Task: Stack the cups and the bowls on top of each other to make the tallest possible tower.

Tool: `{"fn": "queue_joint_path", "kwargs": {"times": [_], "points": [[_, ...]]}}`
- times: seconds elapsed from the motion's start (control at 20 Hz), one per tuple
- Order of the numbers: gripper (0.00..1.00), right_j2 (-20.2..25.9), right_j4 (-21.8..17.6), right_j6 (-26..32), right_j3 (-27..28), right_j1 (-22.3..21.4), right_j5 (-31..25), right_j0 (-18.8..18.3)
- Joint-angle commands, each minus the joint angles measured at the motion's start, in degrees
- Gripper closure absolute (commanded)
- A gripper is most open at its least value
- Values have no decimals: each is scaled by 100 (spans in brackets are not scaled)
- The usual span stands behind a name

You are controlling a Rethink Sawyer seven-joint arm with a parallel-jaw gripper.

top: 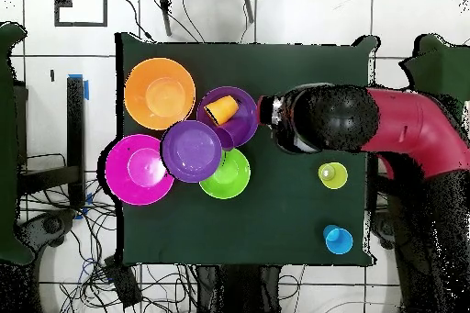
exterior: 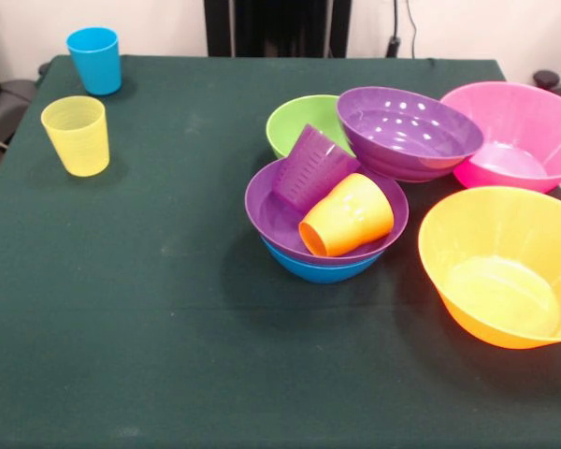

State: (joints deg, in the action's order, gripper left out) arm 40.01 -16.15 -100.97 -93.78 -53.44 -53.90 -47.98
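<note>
The tower is a purple bowl (exterior: 266, 208) nested in a blue bowl (exterior: 318, 270) at the table's middle. A purple cup (exterior: 313, 168) and an orange cup (exterior: 348, 215) lie tipped on their sides inside it. A second purple bowl (exterior: 407, 131) leans tilted on the green bowl (exterior: 297, 122). The pink bowl (exterior: 514, 136) and the orange bowl (exterior: 505, 267) stand to the right. A blue cup (exterior: 93, 59) and a yellow cup (exterior: 76, 135) stand upright at the far left. The front view shows no arm. In the overhead view my gripper (top: 269, 113) hangs high beside the tower (top: 240, 126), seen only from above.
In the overhead view the red and black arm (top: 367, 126) reaches across the table's right half, above the yellow cup (top: 332, 175) and the blue cup (top: 338, 239). The bowls crowd together, touching one another. Cables lie on the floor around the table.
</note>
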Motion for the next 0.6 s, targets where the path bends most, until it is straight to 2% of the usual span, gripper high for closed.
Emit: {"fn": "queue_joint_path", "kwargs": {"times": [0.05,0.1,0.25,0.45,0.6], "points": [[0,-876,-313,-1375,290,-69,-345,734],[0,-919,-338,-1439,272,-26,-260,781],[0,-1257,-328,-1696,-108,49,483,765],[0,-1330,-188,-1187,-281,133,628,440],[0,-1377,-151,-1090,-266,244,809,292]]}}
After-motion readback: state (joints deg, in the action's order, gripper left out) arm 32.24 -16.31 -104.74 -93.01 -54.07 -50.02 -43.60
